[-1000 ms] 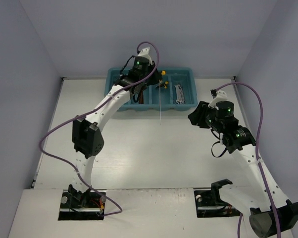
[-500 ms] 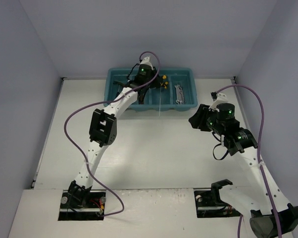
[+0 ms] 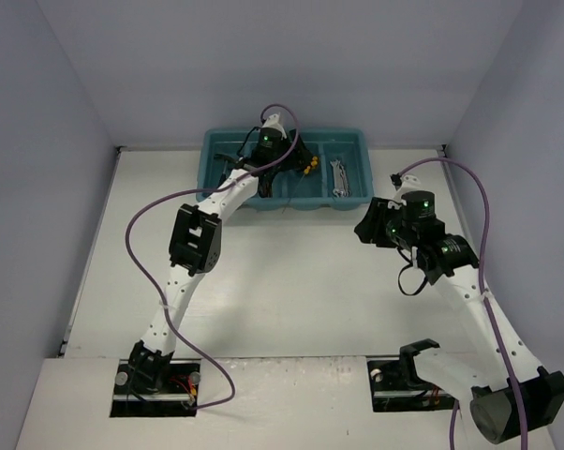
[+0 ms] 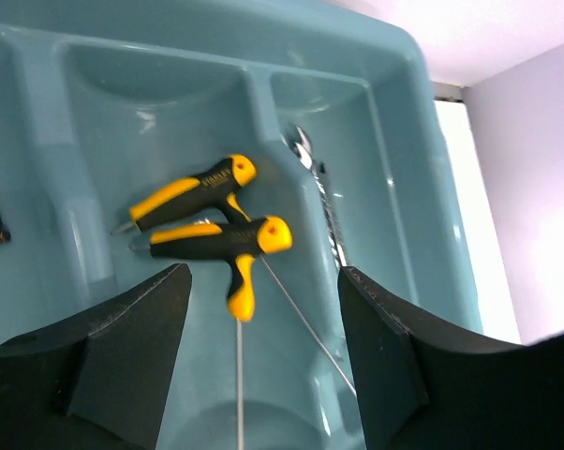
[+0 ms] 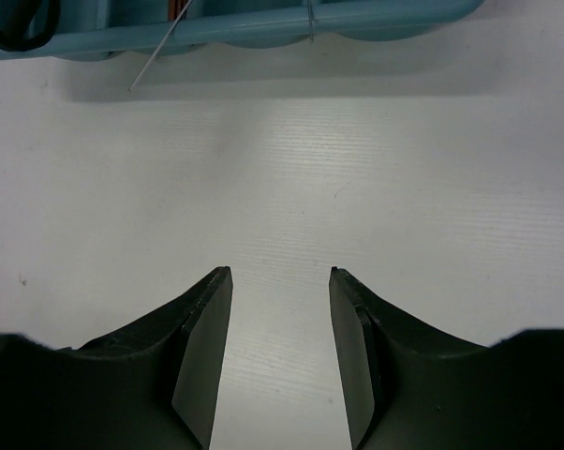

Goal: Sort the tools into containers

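White table (image 5: 404,187), lilac walls (image 3: 38,84). Left gripper (image 4: 260,281) gapes empty over T-handle drivers (image 4: 216,239) in teal tray (image 4: 404,56); right gripper (image 5: 280,277) parted, empty, well above table.

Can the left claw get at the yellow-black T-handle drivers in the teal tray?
Likely yes: the left claw hangs open above the yellow-black T-handle drivers, uncovered in the teal plastic tray.
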